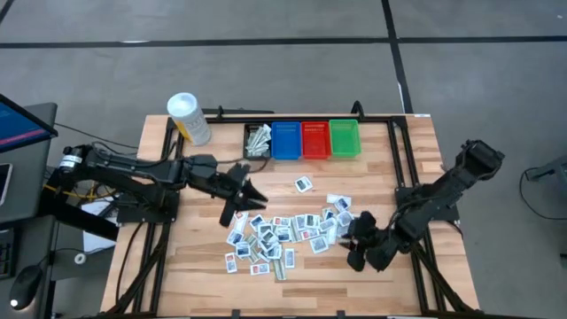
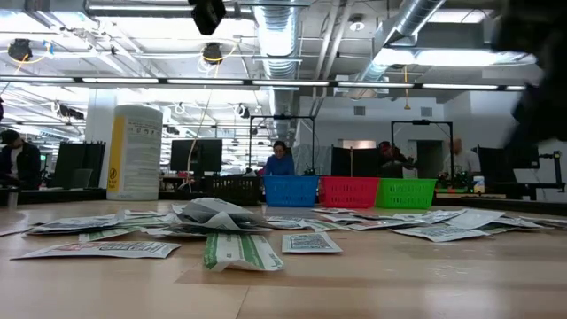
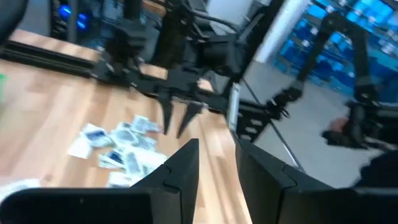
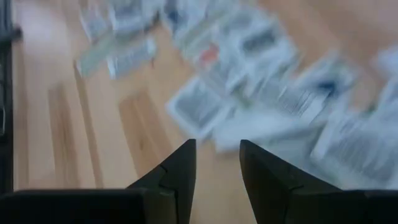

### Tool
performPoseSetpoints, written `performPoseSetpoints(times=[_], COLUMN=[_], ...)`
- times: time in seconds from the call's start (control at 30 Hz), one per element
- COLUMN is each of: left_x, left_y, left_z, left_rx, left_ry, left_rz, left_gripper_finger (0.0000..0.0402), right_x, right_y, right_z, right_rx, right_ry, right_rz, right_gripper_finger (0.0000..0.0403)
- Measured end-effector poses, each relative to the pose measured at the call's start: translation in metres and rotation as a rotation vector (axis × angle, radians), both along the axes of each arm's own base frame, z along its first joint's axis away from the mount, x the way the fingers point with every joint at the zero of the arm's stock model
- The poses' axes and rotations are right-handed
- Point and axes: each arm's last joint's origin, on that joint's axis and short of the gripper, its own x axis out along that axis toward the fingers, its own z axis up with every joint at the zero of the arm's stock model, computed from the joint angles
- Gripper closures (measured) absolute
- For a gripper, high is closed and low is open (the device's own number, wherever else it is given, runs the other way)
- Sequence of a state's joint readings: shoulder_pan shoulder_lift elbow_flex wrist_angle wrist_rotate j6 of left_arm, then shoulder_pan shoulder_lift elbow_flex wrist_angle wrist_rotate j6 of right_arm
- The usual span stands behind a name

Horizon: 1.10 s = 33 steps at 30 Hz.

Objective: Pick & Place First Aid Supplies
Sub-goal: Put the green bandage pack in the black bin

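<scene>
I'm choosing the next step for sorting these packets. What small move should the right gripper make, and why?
Probably lower the right gripper onto the nearest packet: its jaws stand parted and empty, hovering over the edge of the pile of packets, with nothing grasped.

Grey floor (image 1: 266,62), ducted ceiling (image 2: 283,35)

At frame centre, the scattered packets (image 1: 283,232) are white and pale blue with dark marks. Above them sit a black bin (image 1: 258,141), blue bin (image 1: 286,140), red bin (image 1: 315,139) and green bin (image 1: 345,138). The tub (image 1: 189,118) upper left is white with yellow. The surface (image 1: 195,266) is light striped wood.
</scene>
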<state>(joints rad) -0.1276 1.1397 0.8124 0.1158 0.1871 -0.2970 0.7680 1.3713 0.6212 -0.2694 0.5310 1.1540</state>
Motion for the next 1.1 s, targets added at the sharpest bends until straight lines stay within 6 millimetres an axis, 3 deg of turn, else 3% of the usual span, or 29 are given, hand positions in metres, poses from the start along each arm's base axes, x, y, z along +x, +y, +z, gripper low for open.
performPoseSetpoints(times=[0.27, 0.43, 0.63, 0.77, 1.1], left_x=[-0.007, -0.009, -0.008, -0.008, -0.006], left_y=[-0.014, -0.014, -0.013, -0.012, -0.012], left_z=[-0.029, -0.038, -0.037, -0.035, -0.029], left_rx=[0.012, 0.017, 0.044, 0.068, 0.028], left_ry=[0.089, 0.093, 0.065, 0.04, -0.015], left_rz=[0.094, 0.11, 0.123, 0.151, 0.17], left_gripper_finger=[0.0295, 0.0295, 0.0295, 0.0295, 0.0295], right_x=[0.0, 0.005, 0.026, 0.036, 0.046], right_y=[0.01, 0.006, 0.004, -0.003, -0.03], right_z=[-0.036, -0.041, -0.032, -0.042, -0.045], right_rx=[0.044, 0.024, 0.004, -0.07, -0.174], right_ry=[0.174, 0.191, 0.085, 0.143, 0.189], right_rz=[-0.032, -0.071, -0.061, 0.013, -0.062], right_gripper_finger=[0.0285, 0.0285, 0.0285, 0.0285, 0.0285])
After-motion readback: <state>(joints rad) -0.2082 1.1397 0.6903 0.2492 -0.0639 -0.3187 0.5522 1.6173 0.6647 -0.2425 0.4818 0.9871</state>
